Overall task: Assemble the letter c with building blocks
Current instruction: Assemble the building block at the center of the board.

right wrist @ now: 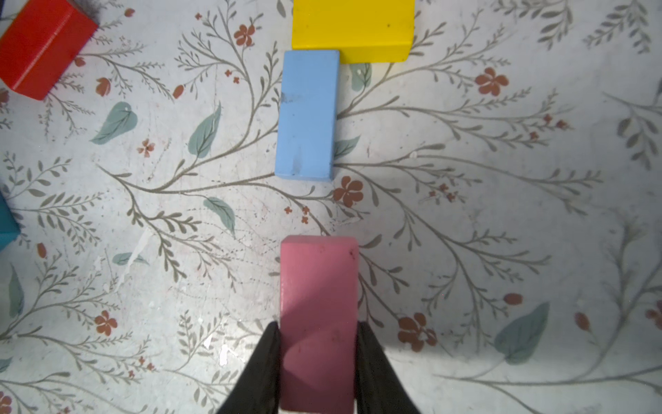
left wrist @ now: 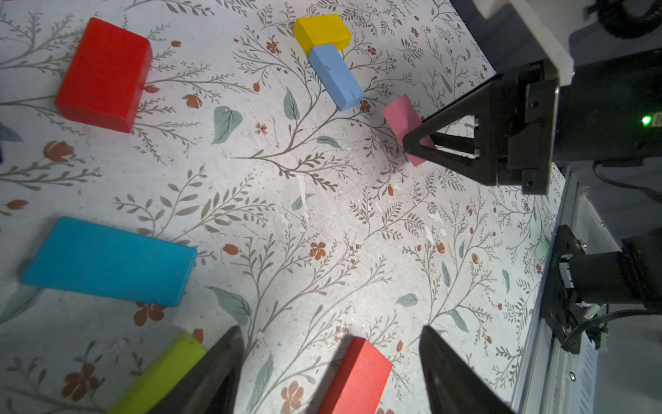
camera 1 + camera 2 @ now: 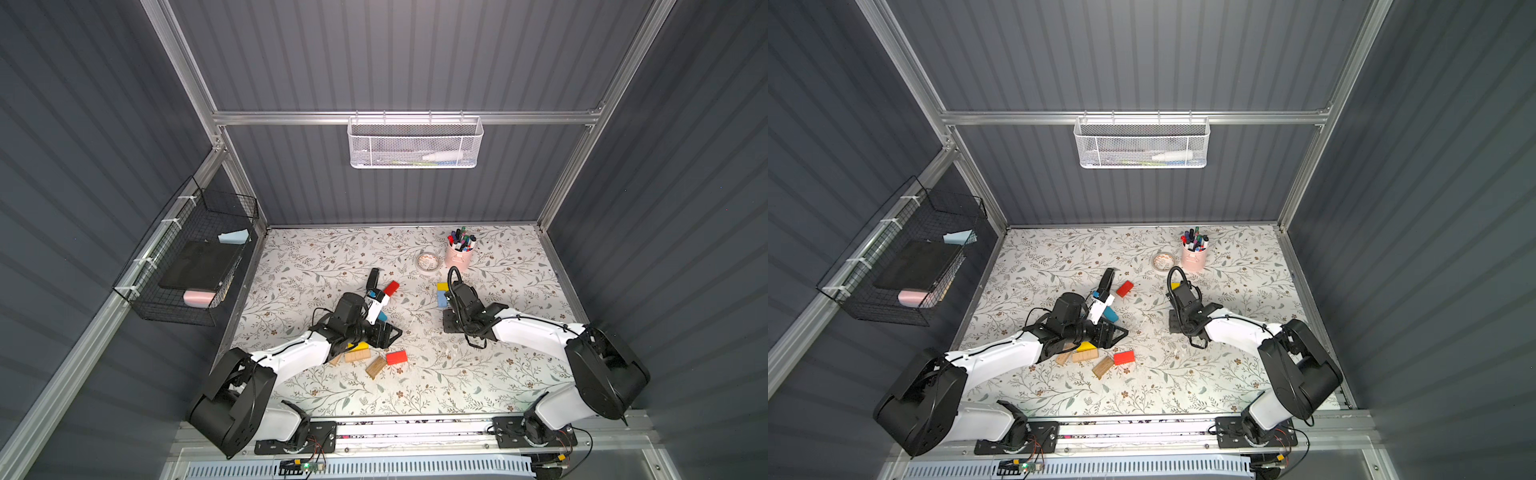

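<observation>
Nearest me, the left hand [image 2: 331, 331] hung spread and empty over a red block [image 2: 358, 376] on the table [image 2: 322, 215]. Beyond it, the right hand [image 1: 317, 326] pinched a pink block [image 1: 318, 279] by its long sides, in line with a light blue block [image 1: 308, 114] but apart from it. Farther on, the blue one's end touched a yellow block [image 1: 353, 28]. I reckoned the danger lay in closing that gap. Pushed in too hard or askew, the pink block would shove the blue one off the yellow. Released early, it would leave the letter broken.
</observation>
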Available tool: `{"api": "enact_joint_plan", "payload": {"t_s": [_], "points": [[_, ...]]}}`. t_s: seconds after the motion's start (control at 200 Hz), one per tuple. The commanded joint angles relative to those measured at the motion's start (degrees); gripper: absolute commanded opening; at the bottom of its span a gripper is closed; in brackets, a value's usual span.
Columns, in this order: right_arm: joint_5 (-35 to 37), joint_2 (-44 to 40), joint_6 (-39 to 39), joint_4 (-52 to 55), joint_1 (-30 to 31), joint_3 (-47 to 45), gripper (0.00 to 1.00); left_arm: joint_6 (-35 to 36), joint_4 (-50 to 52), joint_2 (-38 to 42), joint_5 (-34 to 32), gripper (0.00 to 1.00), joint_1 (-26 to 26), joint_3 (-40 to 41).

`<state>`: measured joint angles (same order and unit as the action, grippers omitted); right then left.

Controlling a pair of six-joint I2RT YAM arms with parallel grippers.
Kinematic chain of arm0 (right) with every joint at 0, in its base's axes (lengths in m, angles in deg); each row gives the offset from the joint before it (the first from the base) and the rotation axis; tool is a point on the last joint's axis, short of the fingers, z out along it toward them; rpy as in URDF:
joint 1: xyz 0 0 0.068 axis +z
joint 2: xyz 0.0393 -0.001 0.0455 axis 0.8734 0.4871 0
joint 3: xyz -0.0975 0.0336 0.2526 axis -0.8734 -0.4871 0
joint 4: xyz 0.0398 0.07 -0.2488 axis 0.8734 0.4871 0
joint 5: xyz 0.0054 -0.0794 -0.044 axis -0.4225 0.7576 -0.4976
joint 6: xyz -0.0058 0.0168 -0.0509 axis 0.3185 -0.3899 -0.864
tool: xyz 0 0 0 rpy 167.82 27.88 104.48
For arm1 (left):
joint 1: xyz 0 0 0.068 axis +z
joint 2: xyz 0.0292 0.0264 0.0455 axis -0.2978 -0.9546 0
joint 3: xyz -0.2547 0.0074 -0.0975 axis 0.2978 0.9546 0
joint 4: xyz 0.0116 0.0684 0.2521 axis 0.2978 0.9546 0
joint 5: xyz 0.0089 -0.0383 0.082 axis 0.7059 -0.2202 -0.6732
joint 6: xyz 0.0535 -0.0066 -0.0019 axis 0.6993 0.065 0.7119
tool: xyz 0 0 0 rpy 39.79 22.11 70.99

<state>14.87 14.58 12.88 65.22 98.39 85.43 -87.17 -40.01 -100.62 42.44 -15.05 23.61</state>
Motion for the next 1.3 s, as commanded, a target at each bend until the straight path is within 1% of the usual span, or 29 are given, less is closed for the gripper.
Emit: {"api": "enact_joint_plan", "payload": {"t_s": [0.0,0.355,0.6,0.836,1.291], "points": [[-1.32,1.07,-1.11,-1.07,-0.74,-0.32,0.23,1.26,0.54,-0.95,-0.46,0.76,-0.14,-1.73],[-3.99,3.69,-2.41,-1.03,-0.98,0.72,0.24,1.52,1.26,0.36,-0.46,0.76,-0.14,-1.09],[-3.91,4.36,-3.0,-0.62,-0.97,1.26,0.27,1.52,1.35,0.54,-0.57,0.76,-0.14,-1.04],[-2.78,5.36,-3.88,0.11,-0.92,2.78,0.27,1.52,1.35,0.46,-0.78,0.76,-0.14,-1.07],[-3.11,7.38,-3.92,0.95,-0.88,4.16,0.29,1.63,1.17,1.41,-1.36,0.76,-0.14,-0.69]]}}
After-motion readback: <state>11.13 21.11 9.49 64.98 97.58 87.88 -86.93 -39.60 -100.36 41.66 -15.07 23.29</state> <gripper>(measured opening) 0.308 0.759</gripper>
